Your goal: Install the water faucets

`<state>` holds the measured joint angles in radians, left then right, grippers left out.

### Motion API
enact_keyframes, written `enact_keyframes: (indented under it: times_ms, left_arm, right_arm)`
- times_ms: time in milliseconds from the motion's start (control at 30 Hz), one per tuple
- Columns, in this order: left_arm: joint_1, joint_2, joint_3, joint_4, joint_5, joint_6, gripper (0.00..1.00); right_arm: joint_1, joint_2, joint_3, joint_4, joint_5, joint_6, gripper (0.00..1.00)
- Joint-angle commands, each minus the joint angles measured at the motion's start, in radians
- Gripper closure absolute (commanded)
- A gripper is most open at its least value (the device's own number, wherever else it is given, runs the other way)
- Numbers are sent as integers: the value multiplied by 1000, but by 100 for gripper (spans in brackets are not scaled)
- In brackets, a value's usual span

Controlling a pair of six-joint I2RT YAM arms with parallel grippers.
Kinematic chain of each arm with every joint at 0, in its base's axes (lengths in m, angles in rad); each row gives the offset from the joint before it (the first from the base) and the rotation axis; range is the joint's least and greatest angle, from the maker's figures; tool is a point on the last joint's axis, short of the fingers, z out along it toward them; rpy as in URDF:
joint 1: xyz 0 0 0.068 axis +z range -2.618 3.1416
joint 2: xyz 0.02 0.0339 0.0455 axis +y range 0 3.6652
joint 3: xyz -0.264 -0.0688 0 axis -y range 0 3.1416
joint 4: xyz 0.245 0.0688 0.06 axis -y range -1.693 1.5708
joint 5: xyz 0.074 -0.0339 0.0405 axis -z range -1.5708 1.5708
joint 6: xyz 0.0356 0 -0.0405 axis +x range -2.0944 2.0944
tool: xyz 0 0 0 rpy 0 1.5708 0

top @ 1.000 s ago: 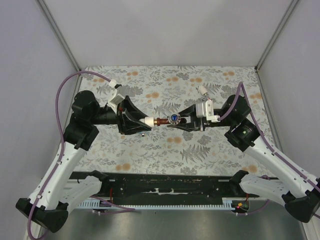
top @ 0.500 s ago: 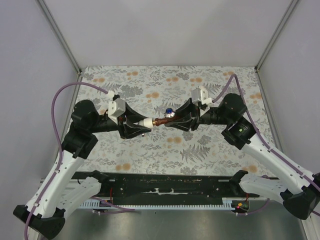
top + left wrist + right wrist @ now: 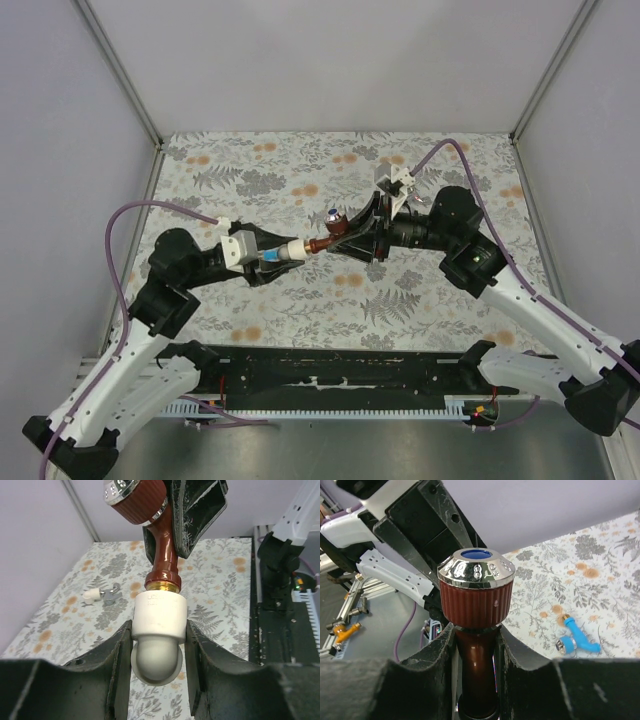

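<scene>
The reddish-brown water faucet (image 3: 322, 242) hangs above the table's middle, its ribbed chrome-topped knob (image 3: 335, 218) tilted up. My right gripper (image 3: 352, 238) is shut on its stem, just below the knob (image 3: 476, 595). The faucet's brass threaded end (image 3: 162, 584) sits in the mouth of a white pipe fitting (image 3: 159, 615). My left gripper (image 3: 159, 650) is shut on that fitting (image 3: 294, 247). A blue faucet (image 3: 577, 637) lies on the cloth. A white-silver faucet (image 3: 102, 595) lies there too.
The floral cloth (image 3: 300, 170) covers the table between grey side walls. A black metal rail (image 3: 330, 385) runs along the near edge between the arm bases. Purple cables (image 3: 150, 215) loop from both wrists.
Both wrists have rolled while holding their parts. The faucet's knob swung from facing upward to tilting up and to the left. The left arm dropped nearer; the right wrist sank slightly.
</scene>
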<state>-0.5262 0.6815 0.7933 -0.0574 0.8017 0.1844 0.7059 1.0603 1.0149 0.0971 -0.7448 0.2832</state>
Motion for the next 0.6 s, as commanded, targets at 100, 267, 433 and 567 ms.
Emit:
enact_keyframes:
  times_ms: [100,267,433,567]
  left_arm:
    - [-133,-37,-40,128,-297,266,98]
    - [-193,-63,-133,275,-450,355,98]
    - [-276,-36,-189,370,-636,499,98]
    - [-376,10,-265,505,-754,657,98]
  right_arm:
    - [15,30,48,-140,130,233,100]
    - [14,50,53,-183,199,382,100]
    - [15,79,60,-267,324,514,100]
    - [15,110,37,-286,392,649,100]
